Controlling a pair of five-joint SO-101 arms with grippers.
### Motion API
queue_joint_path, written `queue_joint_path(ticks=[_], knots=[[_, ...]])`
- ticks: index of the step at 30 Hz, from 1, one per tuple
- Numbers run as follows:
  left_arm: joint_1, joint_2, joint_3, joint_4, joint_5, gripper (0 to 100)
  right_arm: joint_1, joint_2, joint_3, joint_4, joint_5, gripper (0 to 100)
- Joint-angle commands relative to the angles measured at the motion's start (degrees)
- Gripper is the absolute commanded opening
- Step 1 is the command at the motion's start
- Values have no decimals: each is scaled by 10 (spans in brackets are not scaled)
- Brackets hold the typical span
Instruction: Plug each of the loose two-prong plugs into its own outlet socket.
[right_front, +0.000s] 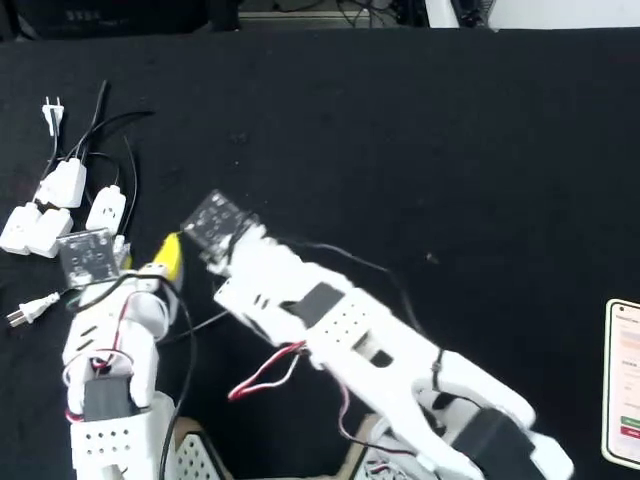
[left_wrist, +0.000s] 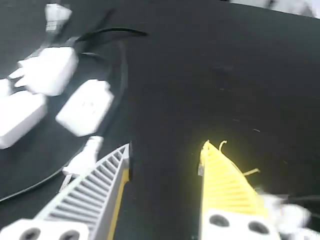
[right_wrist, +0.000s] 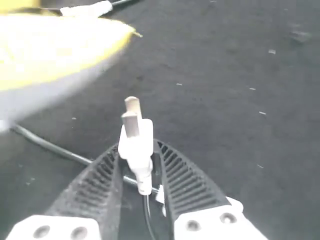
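Worktop: a black cloth surface that carries everything in the scene.
Right arm: white, stretched from the lower right corner of the high view to just left of centre.
Left arm: white, at the lower left of the high view, pointing toward the outlets.
Outlet blocks: a cluster of white blocks lies on the worktop at the left, just beyond the left arm, with black cables running among them.
Left claw: spread wide with nothing between its grey finger and yellow finger. It hangs over bare worktop, beside the outlet blocks.
Right claw: closed narrowly round a white two-prong plug. It sits close to the left claw's yellow finger, which shows as a blur in the right wrist view.
Held plug: white, pinched upright between the right claw's dark fingers. Its two prongs point out past the fingertips and its cable runs back between the fingers.
Near plug: white, lying on the worktop just beside the grey fingertip and outside the gap, between that finger and the nearest outlet block.
Far plug: white, on the worktop beyond the outlet blocks, well apart from both claws.
Edge plug: white, near the worktop's left edge beside the left arm.
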Motion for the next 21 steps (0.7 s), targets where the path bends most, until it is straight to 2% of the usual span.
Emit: queue_joint_path(ticks=[1,8,12,17,21], knots=[[20,-4,-18,-12,7,230,-11,17,-8,-23,-6,11],[29,-4,-53,-10,8,230,-13,44,-21,-20,-6,11],[68,-4,-34,-2,2,230,-23,40,-21,-19,-6,11],[80,-4,-14,2,-65,230,-24,4,-21,19,-6,11],[80,-4,4,-3,-79,230,-24,-54,-11,46,-7,11]])
